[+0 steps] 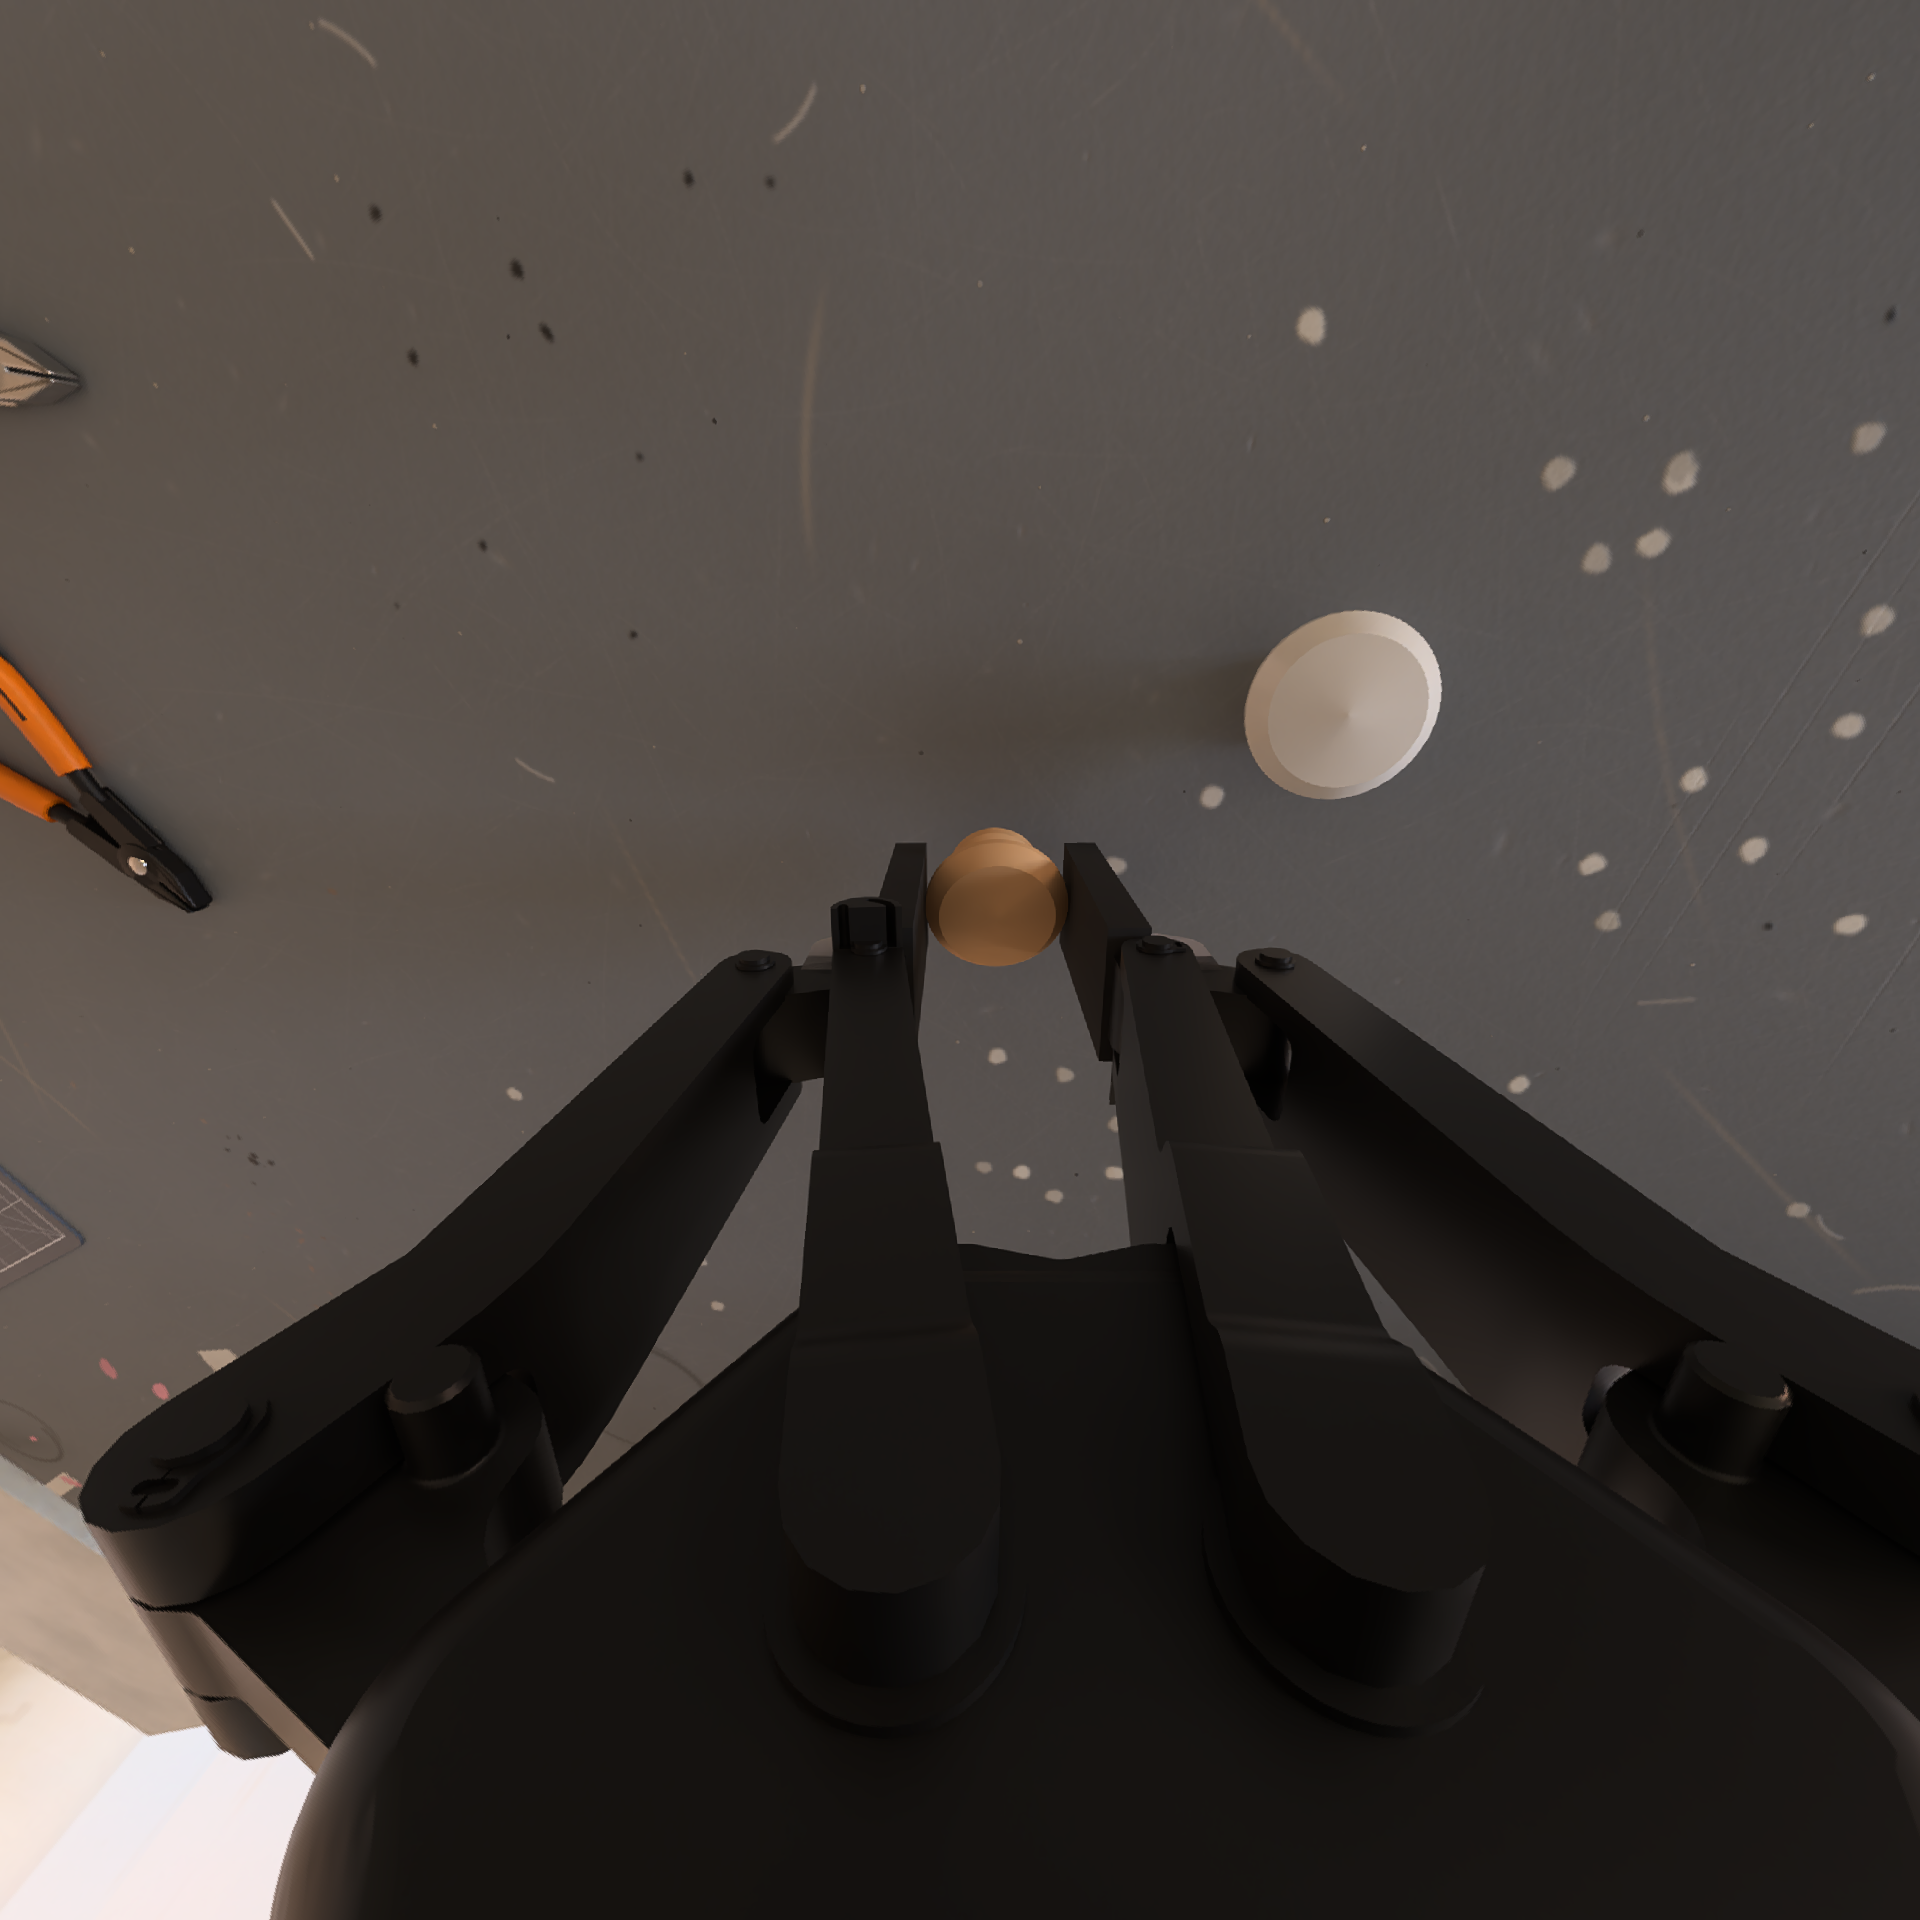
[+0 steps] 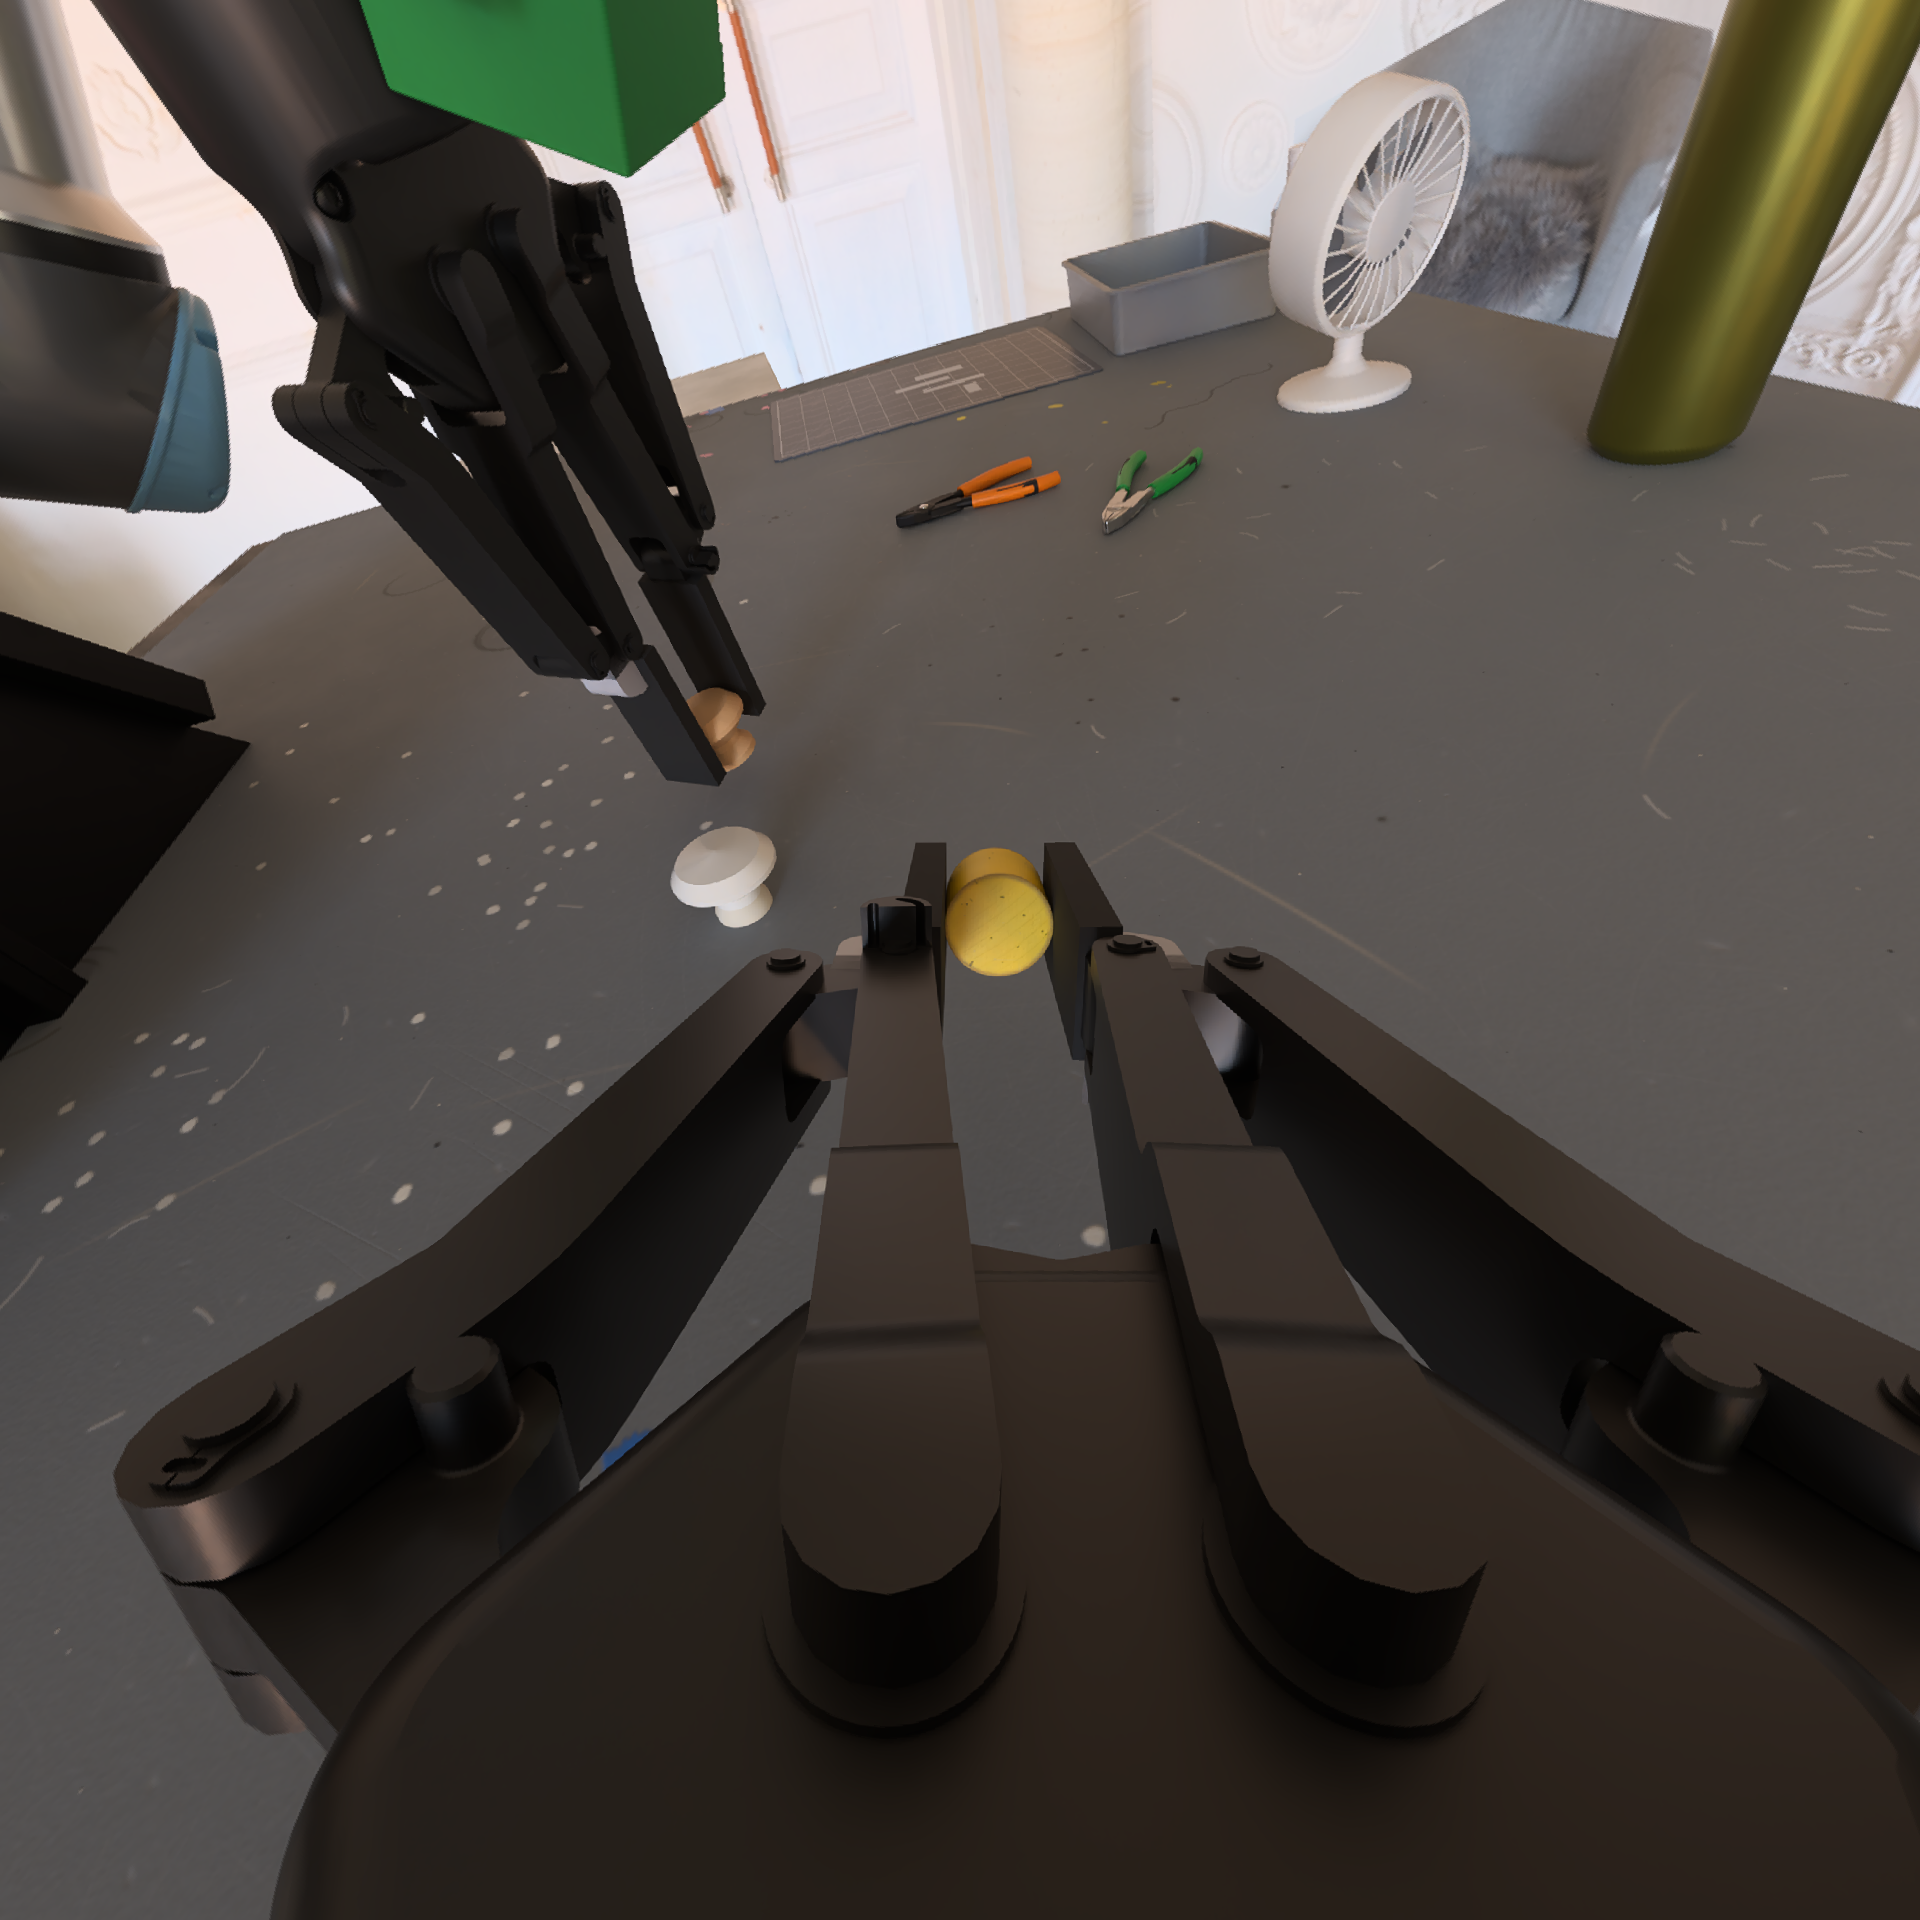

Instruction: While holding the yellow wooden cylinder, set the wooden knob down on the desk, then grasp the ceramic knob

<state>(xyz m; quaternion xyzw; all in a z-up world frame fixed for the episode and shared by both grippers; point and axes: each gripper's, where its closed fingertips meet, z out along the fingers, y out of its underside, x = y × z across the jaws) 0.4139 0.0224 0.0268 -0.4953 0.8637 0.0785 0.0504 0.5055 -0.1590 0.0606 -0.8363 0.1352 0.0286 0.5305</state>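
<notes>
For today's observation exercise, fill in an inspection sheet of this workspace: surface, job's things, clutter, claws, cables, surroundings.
Surface: grey desk, scratched, speckled with pale spots.
Job's things: wooden knob held above the desk; yellow wooden cylinder held; ceramic knob lying free on the desk.
Clutter: orange pliers, green pliers, cutting mat, grey bin, white fan.
Claws: left claw shut on the wooden knob; right claw shut on the cylinder.
Cables: nothing seen.
Surroundings: white panelled doors.
</notes>
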